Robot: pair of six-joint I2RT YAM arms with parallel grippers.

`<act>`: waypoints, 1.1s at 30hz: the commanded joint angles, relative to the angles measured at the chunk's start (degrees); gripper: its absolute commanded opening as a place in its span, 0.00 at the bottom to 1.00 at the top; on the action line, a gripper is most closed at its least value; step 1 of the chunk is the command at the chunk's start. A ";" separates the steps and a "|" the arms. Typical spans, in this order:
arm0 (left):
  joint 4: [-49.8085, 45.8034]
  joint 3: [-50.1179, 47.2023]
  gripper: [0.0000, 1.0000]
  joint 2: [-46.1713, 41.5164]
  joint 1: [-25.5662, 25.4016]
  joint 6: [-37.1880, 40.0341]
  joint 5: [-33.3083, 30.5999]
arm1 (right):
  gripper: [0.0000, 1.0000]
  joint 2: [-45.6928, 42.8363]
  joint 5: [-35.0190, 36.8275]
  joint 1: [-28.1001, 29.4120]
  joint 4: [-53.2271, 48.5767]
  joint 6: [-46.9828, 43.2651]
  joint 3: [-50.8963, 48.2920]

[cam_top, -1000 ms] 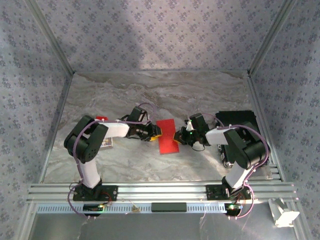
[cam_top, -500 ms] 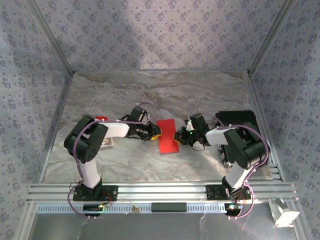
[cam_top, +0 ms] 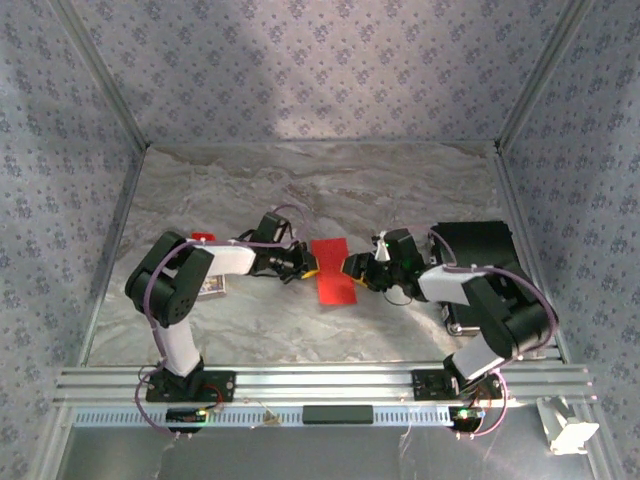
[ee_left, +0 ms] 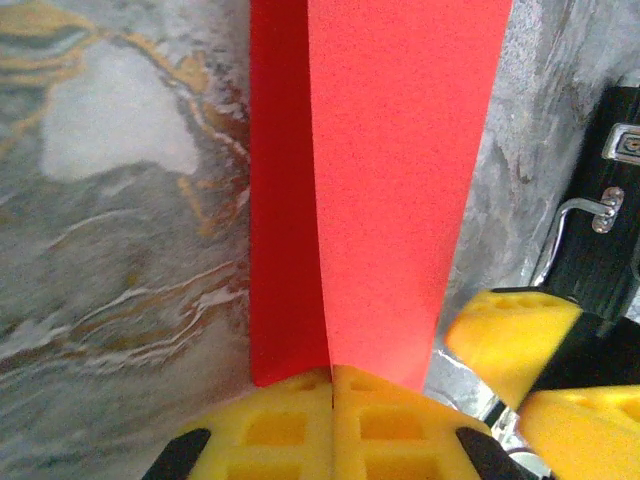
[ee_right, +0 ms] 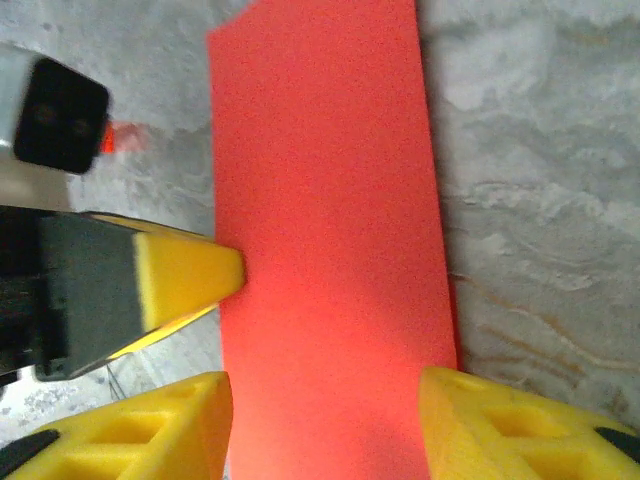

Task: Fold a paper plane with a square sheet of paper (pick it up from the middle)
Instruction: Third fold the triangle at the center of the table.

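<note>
Bright red square sheet of paper (cam_top: 334, 272), thin and unmarked, lies folded into a long narrow strip on the grey marbled table top (cam_top: 400, 190), directly between the tips of the two pincers. The left pincer (cam_top: 309, 268) has its yellow foam pads (ee_left: 270, 430) pressed together on the long edge of the strip nearest to it. In the left wrist view a straight crease runs from the seam of those pads out across the paper, with a darker band to the left of the crease and a brighter, wider band to its right. The right pincer (cam_top: 352, 270) faces it from the opposite long edge with its jaws spread, and in the right wrist view the red strip runs out ahead from between its two yellow pads (ee_right: 520, 430). I cannot tell whether those pads touch the paper. One yellow fingertip of the left pincer shows there too, its point meeting the far edge of the strip. A black hard case (cam_top: 478, 245) with a metal latch lies behind the right pincer, past its wrist. A small red rectangular piece (cam_top: 203, 238) and a small printed card (cam_top: 212, 288) sit well behind the left pincer, beside that arm's elbow.
</note>
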 commanded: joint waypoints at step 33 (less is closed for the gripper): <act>-2.95 0.38 0.03 -4.39 3.29 0.96 4.64 | 0.60 3.70 62.83 42.06 -0.56 -61.97 6.13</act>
